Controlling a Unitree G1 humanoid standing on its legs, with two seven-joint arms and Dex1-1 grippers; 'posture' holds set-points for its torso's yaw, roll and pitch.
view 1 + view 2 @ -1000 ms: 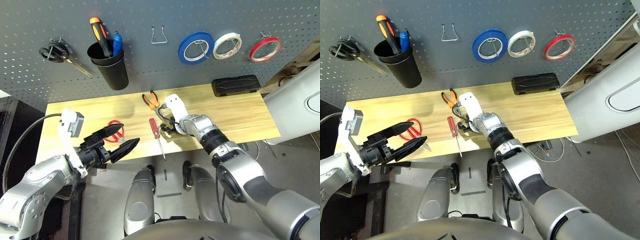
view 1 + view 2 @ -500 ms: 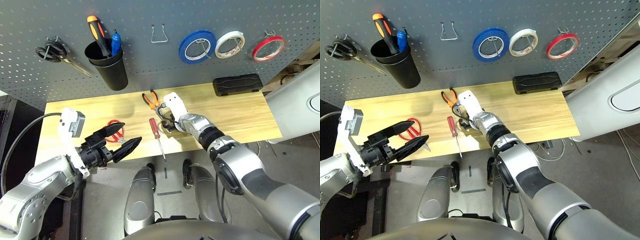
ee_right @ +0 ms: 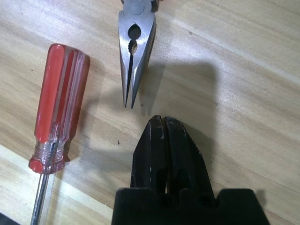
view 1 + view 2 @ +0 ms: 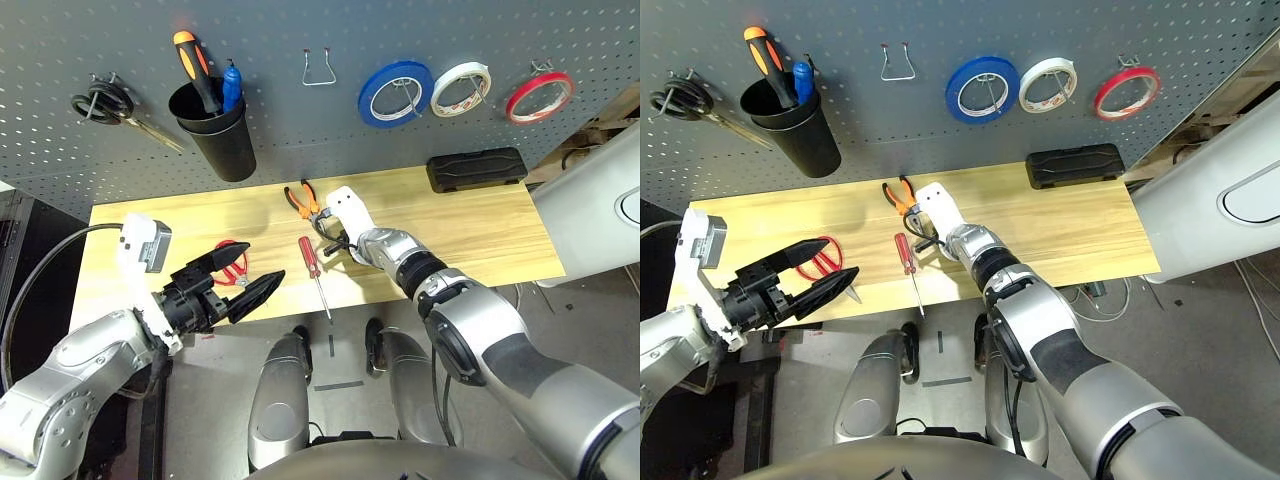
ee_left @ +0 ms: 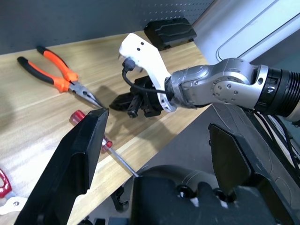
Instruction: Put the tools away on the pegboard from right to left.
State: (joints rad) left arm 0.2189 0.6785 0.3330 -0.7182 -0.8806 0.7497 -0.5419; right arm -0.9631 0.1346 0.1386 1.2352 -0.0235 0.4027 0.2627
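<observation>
Right gripper (image 3: 159, 123) pinched shut, empty, just short of the pliers' (image 4: 301, 199) metal tips on the table (image 4: 480, 230).

The screwdriver (image 4: 312, 263) lay beside them, red scissors (image 4: 232, 263) farther left; the red tape ring (image 4: 539, 96) hung on the pegboard (image 4: 300, 120). The left gripper (image 4: 235, 283) hovered, fingers spread wide.

Right end effector (image 4: 917, 235) sits low beside the pliers (image 4: 898, 195), seemingly empty.

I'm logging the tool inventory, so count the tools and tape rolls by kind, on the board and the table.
Tape rolls: 3 (blue, white, red)
Scissors: 2 (black-handled, red-handled)
Screwdrivers: 2 (orange-and-black-handled, red-handled)
Orange-and-black pliers: 1
Blue tool in the cup: 1
Total: 9
</observation>
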